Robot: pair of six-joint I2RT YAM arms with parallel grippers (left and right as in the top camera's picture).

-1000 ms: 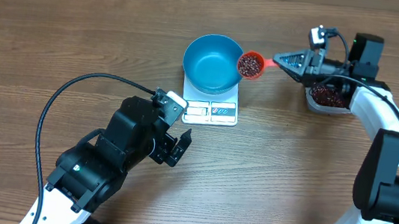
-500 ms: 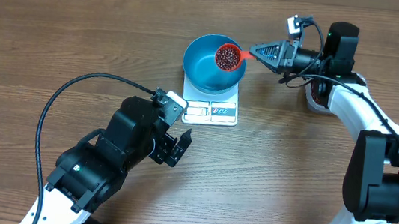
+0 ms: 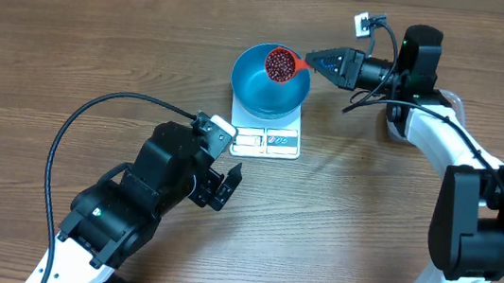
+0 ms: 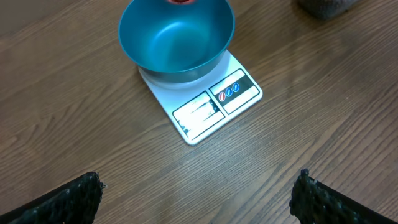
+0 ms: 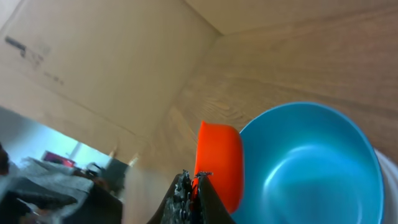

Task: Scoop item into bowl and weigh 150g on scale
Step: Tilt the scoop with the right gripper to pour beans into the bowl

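right fingers (image 3: 322,60) pinched tight on orange scoop (image 3: 302,65) handle; scoop, full of beans (image 3: 280,65), held above blue bowl (image 3: 260,89). bowl sits on scale (image 3: 269,142). left fingers (image 4: 71,200) spread wide over table (image 3: 102,39), near scale.

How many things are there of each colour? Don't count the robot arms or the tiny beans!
Blue: 1, the bowl
White: 1, the scale
Orange-red: 1, the scoop
Clear: 1, the tub
Total: 4
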